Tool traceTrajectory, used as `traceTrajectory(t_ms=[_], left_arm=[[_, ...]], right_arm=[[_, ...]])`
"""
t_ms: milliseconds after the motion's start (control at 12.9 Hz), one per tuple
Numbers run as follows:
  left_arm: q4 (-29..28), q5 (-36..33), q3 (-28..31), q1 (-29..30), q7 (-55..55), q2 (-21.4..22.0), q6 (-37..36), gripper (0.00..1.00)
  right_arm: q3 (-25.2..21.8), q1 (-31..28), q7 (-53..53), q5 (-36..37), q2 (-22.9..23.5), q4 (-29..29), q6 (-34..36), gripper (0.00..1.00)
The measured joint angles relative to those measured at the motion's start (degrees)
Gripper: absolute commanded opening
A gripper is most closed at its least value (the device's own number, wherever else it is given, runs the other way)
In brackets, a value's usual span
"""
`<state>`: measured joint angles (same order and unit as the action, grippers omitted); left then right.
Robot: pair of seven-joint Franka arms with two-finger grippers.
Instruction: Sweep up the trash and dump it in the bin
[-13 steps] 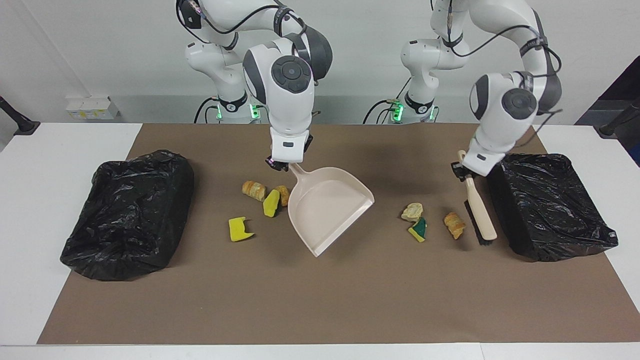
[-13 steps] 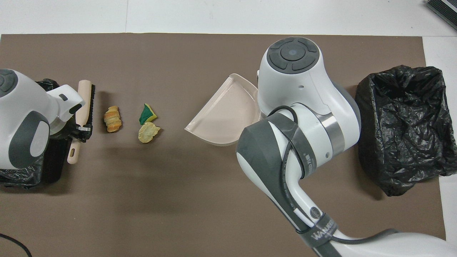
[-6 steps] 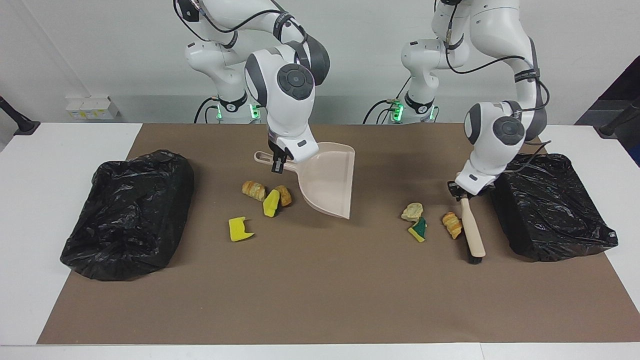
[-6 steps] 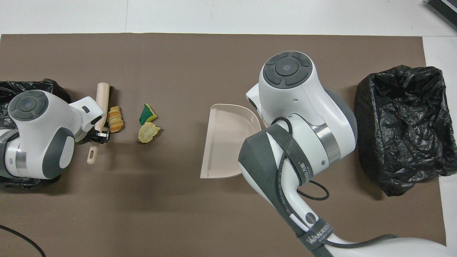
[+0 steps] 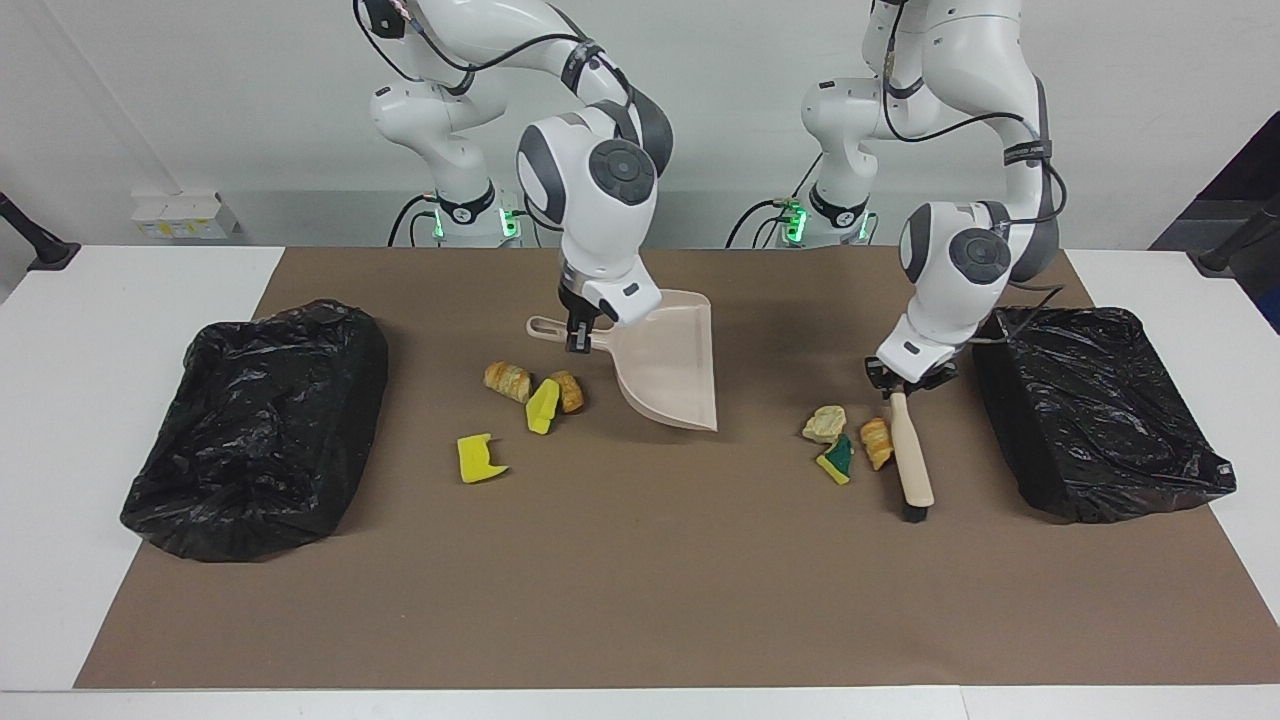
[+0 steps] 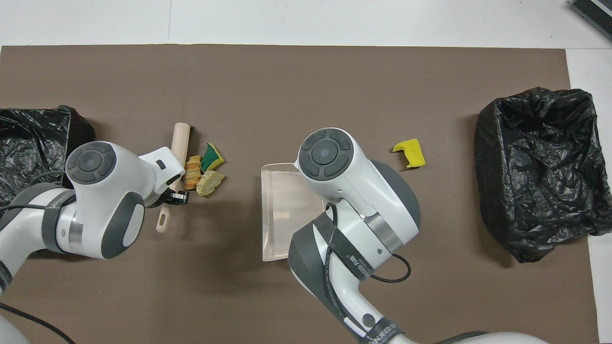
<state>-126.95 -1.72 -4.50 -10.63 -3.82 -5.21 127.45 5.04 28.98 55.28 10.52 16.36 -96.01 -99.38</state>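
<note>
In the facing view, a black bin (image 5: 255, 425) sits at mid-left of the frame on the table (image 5: 640, 600). Next come four scraps: a yellow chunk (image 5: 480, 458) lowest, then a bread piece (image 5: 507, 380), a yellow-green chunk (image 5: 543, 407) and a brown piece (image 5: 568, 391) bunched together. Just above them the right claw (image 5: 578, 338) is clamped on the dustpan (image 5: 672, 360) handle, the pan tilted with its lip low, mouth facing the frame's right. At centre-right three more scraps, a pale piece (image 5: 824, 423), a green-yellow sponge (image 5: 836, 459) and a pastry (image 5: 875, 442), lie pressed together against the brush (image 5: 910, 455), whose long axis runs down the frame. The left claw (image 5: 905, 378) grips its handle near the top end. These scraps lie between brush and pan, well apart from the pan's lip, so the sweep would likely run toward frame left. A second bin (image 5: 1100, 410) fills the right. In the overhead view the right arm hides the bunched scraps and the pan's handle.
</note>
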Motion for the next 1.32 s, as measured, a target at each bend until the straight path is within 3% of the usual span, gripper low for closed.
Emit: traceTrajectory(t_ms=[389, 933, 1166, 1322], left_arm=[[-0.98, 2.98, 0.00, -7.13, -0.18, 1.78, -2.30, 0.00], [5.59, 3.25, 1.56, -4.79, -0.81, 1.89, -2.53, 0.00], [3.65, 3.25, 1.70, -1.07, -0.51, 1.76, -3.60, 0.00], [0.26, 3.31, 0.98, -1.69, -0.67, 1.82, -3.54, 0.00]], right_arm=[[0.01, 1.68, -5.16, 1.46, 1.40, -1.88, -3.84, 0.00], [-0.34, 1.33, -5.36, 1.82, 1.77, -5.08, -9.20, 0.00], [-0.36, 1.26, -5.37, 1.90, 1.76, -5.57, -9.66, 0.00], [-0.36, 1.26, -5.37, 1.94, 1.75, -5.59, -9.68, 0.00]])
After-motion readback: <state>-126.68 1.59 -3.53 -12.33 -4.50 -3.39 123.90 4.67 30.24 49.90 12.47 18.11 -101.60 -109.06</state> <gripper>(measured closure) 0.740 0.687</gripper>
